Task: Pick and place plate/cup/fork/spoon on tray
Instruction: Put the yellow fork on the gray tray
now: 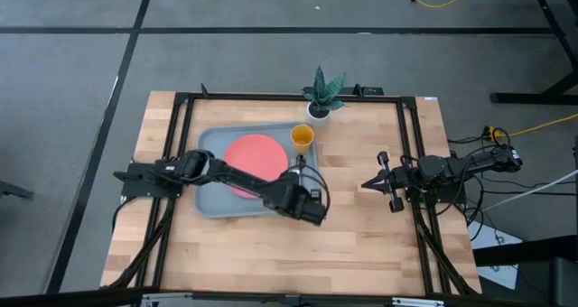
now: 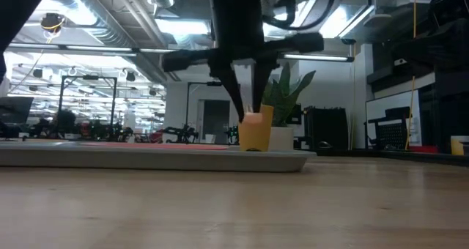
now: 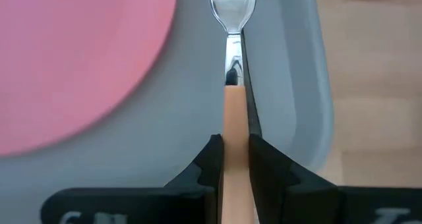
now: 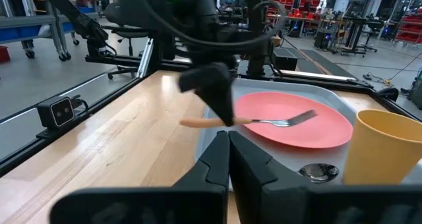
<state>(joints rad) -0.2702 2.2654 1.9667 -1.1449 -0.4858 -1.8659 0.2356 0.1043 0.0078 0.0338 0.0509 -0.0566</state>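
Observation:
The grey-blue tray (image 1: pixel 209 201) lies left of the table's middle, with the coral plate (image 1: pixel 248 152) flat on it. The yellow cup (image 1: pixel 302 137) stands upright at the tray's far right corner. The silver spoon's bowl (image 4: pixel 318 172) rests on the tray floor beside the cup (image 4: pixel 382 148). My left gripper (image 3: pixel 232 145) hovers over the tray's right side, shut on the fork (image 4: pixel 264 121), which has an orange handle and silver tines. My right gripper (image 1: pixel 368 182) waits shut at the table's right side, touching nothing. My left gripper pinches the fork's orange handle (image 3: pixel 232 115) between its two fingers, partway along it, with the handle's free end (image 4: pixel 189 123) sticking out behind. The fingers (image 4: pixel 221 102) come from above, slanting down, across the handle. The fork hangs about level, clear of the tray, tines beside the plate.
A white pot with a green plant (image 1: pixel 323 95) stands at the table's far edge, just behind the cup. Black frame rails (image 1: pixel 406 144) run along the table's sides. Bare wood (image 1: pixel 298 262) lies near the front edge and right of the tray.

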